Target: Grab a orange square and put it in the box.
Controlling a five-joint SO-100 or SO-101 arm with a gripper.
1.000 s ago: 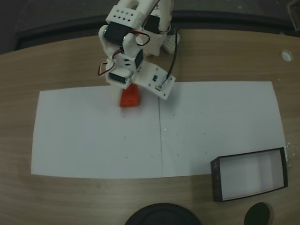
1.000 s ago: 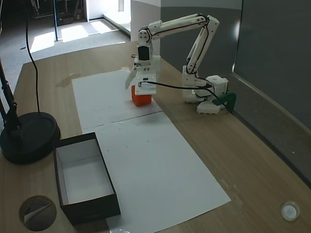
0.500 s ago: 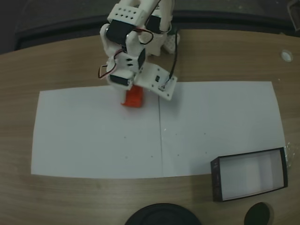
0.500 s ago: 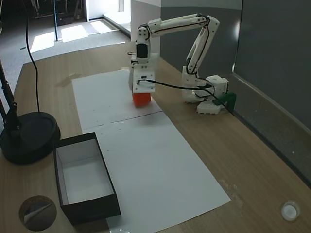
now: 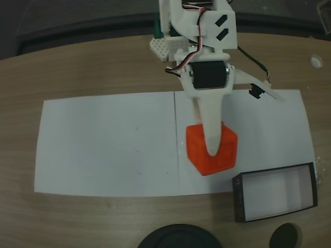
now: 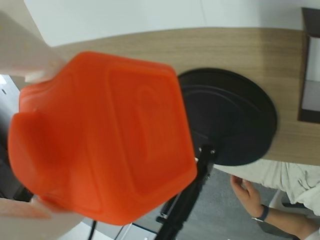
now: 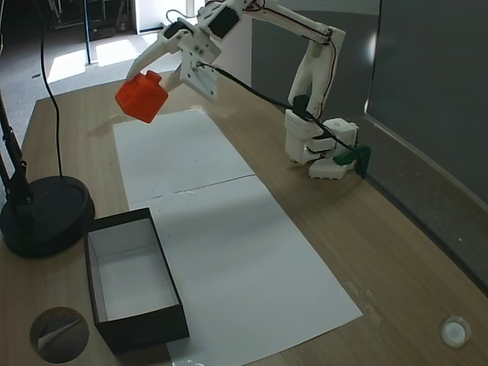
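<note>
Closest to the wrist camera, the orange square (image 6: 102, 137) sits tilted, one broad face with a moulded relief turned to the lens and a rounded lobe, perhaps its stud, jutting at the left; it looks about as wide as tall, so no long axis can be told. Pale fingers (image 6: 22, 47) press on it at the upper left and lower left, so the gripper (image 7: 145, 84) is clamped on the cube. In a fixed view from the side the cube (image 7: 142, 97) hangs high in the air, clear of the white paper (image 7: 229, 229), with its stud pointing up and to the right. In a fixed view from above, one white finger (image 5: 211, 129) lies across the cube's (image 5: 211, 149) top and hides part of it; the cube appears just up and left of the box (image 5: 275, 192). The box (image 7: 130, 278) lies open on the near end of the paper, its white inside bare, well apart from the cube. Beside it stands a round black lamp base (image 7: 42, 216), whose disc (image 6: 235, 117) lies beyond the cube in the wrist view, with the box corner (image 6: 310, 65) cut off at the right edge. Farthest, past the table edge, a person's hand (image 6: 247, 192) shows.
</note>
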